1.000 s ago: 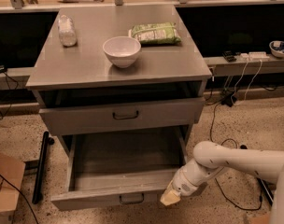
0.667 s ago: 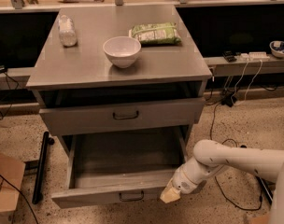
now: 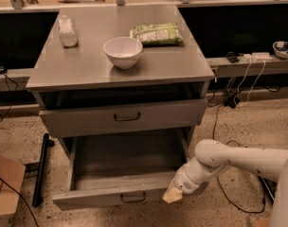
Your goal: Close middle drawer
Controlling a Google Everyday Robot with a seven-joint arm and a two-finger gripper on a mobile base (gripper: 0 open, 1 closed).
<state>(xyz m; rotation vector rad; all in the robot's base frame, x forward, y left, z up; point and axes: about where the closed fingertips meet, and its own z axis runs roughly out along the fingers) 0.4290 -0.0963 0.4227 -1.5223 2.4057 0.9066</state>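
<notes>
The middle drawer [image 3: 125,167] is a wide grey metal tray pulled far out of the cabinet, and its inside looks empty. Its low flat front [image 3: 87,200] carries a small dark handle [image 3: 133,198]. My gripper [image 3: 172,196], with a yellowish tip, is at the right end of that front, against or just in front of it. The white arm [image 3: 238,162] reaches in from the right. Above, the taller-fronted top drawer [image 3: 125,118] stands slightly open.
On the cabinet top [image 3: 87,67] are a white bowl [image 3: 123,51], a green packet [image 3: 156,33] and a clear bottle [image 3: 67,30]. A black bar [image 3: 41,169] lies on the floor at left beside a cardboard box [image 3: 4,188]. Cables [image 3: 229,103] trail at right.
My gripper and the middle drawer's front have shifted very slightly toward the cabinet. Everything else is unchanged.
</notes>
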